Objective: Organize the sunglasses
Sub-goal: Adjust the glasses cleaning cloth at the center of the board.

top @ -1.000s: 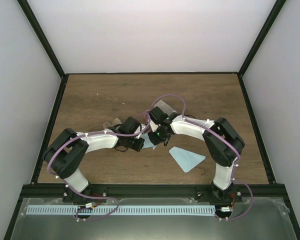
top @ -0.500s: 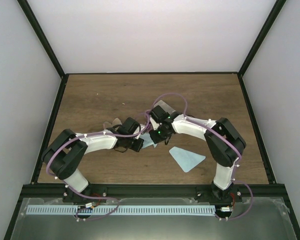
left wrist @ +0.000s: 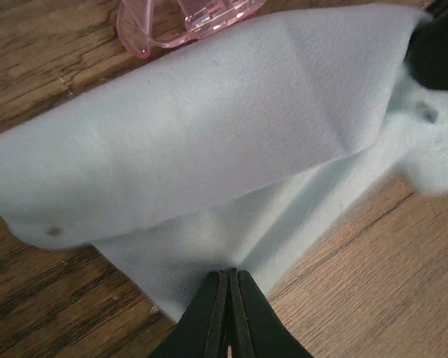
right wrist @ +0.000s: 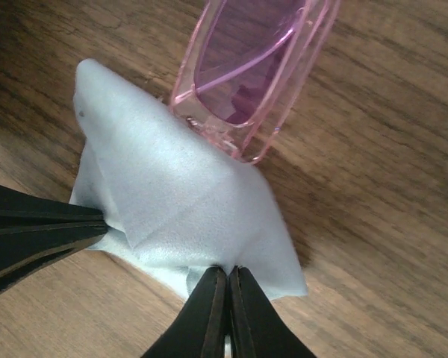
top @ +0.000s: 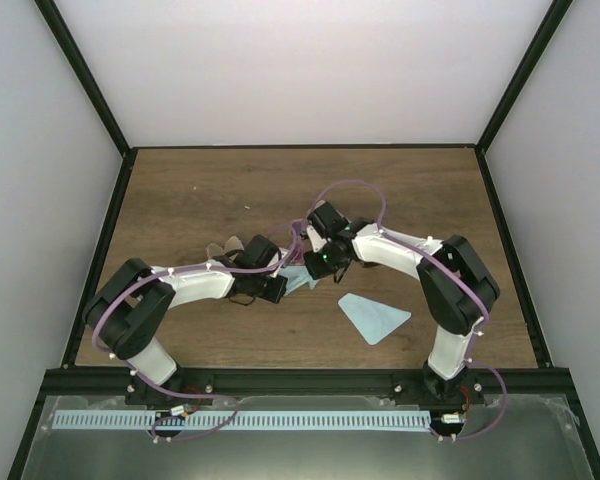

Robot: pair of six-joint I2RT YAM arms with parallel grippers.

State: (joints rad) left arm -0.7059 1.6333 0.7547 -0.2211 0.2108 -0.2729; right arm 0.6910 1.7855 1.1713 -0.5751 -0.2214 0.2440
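A pair of sunglasses with a clear pink frame and purple lenses lies on the wood, its near end at the edge of a folded light blue cloth. In the left wrist view the sunglasses show past the far edge of the cloth. My left gripper is shut on the cloth's near edge. From the other side my right gripper is shut on another corner of it. In the top view both grippers, left and right, meet over the cloth at mid-table.
A second light blue cloth lies flat to the right, in front of the right arm. Pale case-like objects show behind the left forearm. Dark frame rails border the wooden table.
The right gripper has shut on the cloth's corner, and its arm has shifted slightly back and to the right. The left arm has not moved.
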